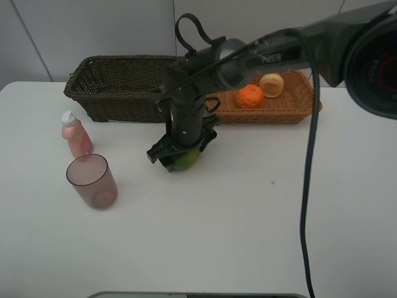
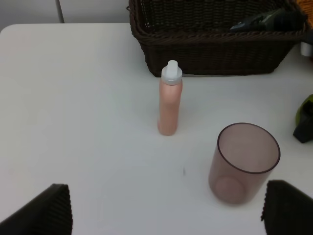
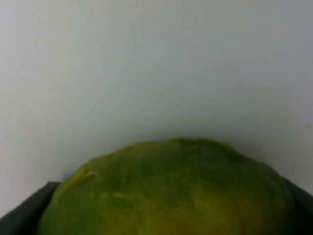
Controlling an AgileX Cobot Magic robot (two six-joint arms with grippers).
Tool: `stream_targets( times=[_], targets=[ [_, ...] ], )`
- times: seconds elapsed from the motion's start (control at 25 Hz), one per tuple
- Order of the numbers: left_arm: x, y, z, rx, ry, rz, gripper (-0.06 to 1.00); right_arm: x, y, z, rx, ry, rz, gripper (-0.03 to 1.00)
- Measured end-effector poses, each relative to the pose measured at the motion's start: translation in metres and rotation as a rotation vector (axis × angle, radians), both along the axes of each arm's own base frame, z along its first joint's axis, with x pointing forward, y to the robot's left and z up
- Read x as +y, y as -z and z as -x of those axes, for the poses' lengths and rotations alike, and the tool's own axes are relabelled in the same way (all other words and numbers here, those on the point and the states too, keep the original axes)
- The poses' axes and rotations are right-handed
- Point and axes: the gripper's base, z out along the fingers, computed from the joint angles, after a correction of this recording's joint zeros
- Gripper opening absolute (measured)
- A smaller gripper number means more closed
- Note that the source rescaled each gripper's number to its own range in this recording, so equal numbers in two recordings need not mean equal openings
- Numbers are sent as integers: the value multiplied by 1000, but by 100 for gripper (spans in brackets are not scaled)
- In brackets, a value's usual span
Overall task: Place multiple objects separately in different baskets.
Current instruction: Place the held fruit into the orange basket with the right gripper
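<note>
On the white table a small pink white-capped bottle stands upright, and near it, apart from it, stands a translucent mauve cup, mouth up. Beyond both sits the deep dark brown basket with part of the dark right arm visible over the rim. A sliver of the green round fruit shows at the edge of view past the cup. The left gripper hangs above the table with its black fingers spread wide and nothing between them.
</note>
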Motion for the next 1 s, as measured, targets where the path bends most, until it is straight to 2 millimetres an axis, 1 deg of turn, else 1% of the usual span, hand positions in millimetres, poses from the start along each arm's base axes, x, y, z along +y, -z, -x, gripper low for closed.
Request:
stream_targets(
  times=[0.4,0.48,0.52,0.6,0.76,0.88,1.0],
  targets=[
    [0,0,0,0,0,0,100,0,0,0,2,0,2,72],
    [0,0,0,0,0,0,100,-1,-5,1,0,1,2,72],
    [0,0,0,0,0,0,100,-1,-10,1,-7,2,-5,72],
    [0,0,0,0,0,0,100,-2,-28,-1,-34,7,-32,72],
    [0,0,0,0,0,0,100,-15,-64,-8,-77,49,-86,72],
    [0,0,0,0,0,0,100,-33,-81,-17,-87,98,-90,72],
    [0,0,0,0,0,0,100,-57,-92,-29,-89,162,-83,72]
  ],
)
